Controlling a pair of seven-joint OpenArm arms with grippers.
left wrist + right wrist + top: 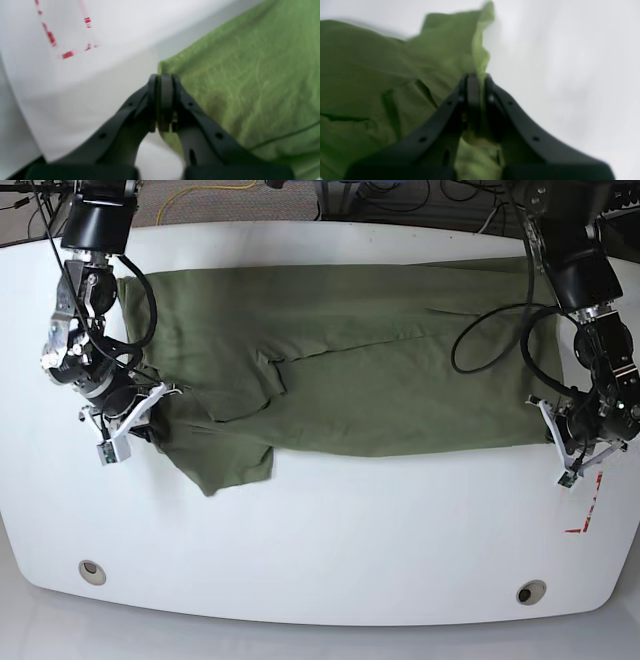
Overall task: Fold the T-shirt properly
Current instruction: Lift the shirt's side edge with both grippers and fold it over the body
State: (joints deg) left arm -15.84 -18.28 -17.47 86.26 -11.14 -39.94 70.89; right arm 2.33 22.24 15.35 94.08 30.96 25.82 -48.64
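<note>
No writing or label can be read anywhere. The worktop [320,560] carries only red dashed marks [586,505]. No letters.

White table [320,560], rounded corners, red tape marks [588,510]; cables [400,200] on grey floor behind.

- Two black arms [85,290] were seen, looped with black cables [480,330].
- Dark curved fingers [205,125] were dotted with small screw holes.
</note>
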